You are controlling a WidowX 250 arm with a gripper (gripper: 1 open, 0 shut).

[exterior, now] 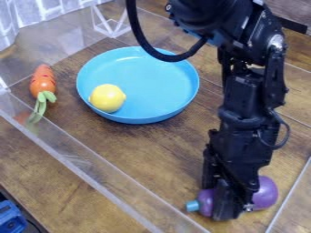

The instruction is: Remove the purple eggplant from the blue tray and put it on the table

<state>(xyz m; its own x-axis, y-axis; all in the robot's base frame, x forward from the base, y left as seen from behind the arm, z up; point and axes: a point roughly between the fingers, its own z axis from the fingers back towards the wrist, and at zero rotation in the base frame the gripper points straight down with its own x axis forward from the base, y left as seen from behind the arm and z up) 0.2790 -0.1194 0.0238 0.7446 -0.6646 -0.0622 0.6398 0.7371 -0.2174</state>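
Observation:
The purple eggplant (253,192) lies on the dark wood table (140,150) at the bottom right, its teal stem cap (192,207) pointing left. My gripper (228,202) points steeply down and stands over the eggplant's middle, shut on it, with the black fingers covering part of the purple body. The blue tray (180,98) sits well away at the upper left and has no eggplant in it.
A yellow round fruit (108,97) rests inside the tray. An orange carrot (43,84) with a green top lies left of the tray. Clear acrylic walls (73,157) run along the table's front-left edge and behind. My black arm (249,82) rises over the right side.

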